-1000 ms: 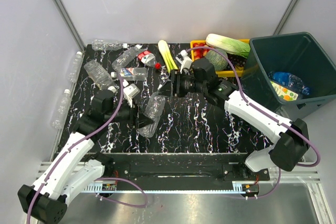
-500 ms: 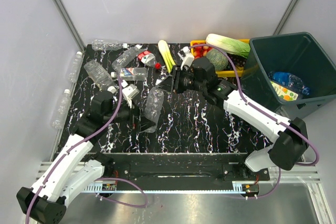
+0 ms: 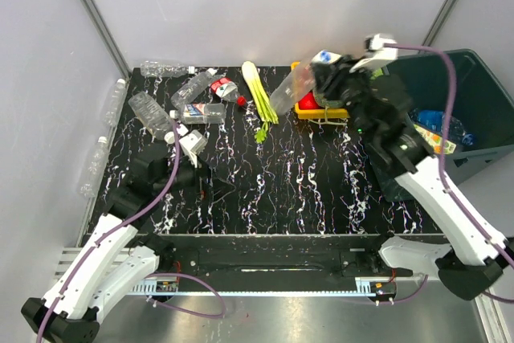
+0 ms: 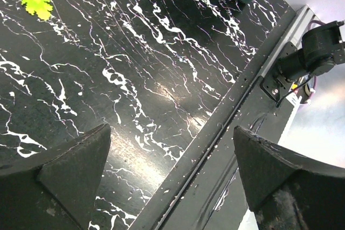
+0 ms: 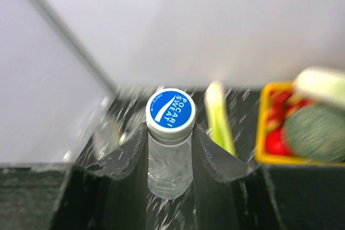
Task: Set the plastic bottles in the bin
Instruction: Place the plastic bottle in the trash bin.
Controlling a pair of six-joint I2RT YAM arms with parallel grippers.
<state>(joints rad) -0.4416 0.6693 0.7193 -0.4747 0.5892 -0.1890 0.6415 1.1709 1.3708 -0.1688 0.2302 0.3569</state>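
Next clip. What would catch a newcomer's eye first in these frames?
The right gripper, shut on a clear blue-capped bottle, holds it up in the air over the far side of the table, just left of the bin. The left gripper hangs wide open and empty low over the marbled table, and loose bottles lie at its far-left corner.

"pocari sweat" on cap of bottle

A black counter veined with white stands between plain pale grey wall panels, joined at the corners by aluminium struts. A metal rail runs along its near edge; the light is even.
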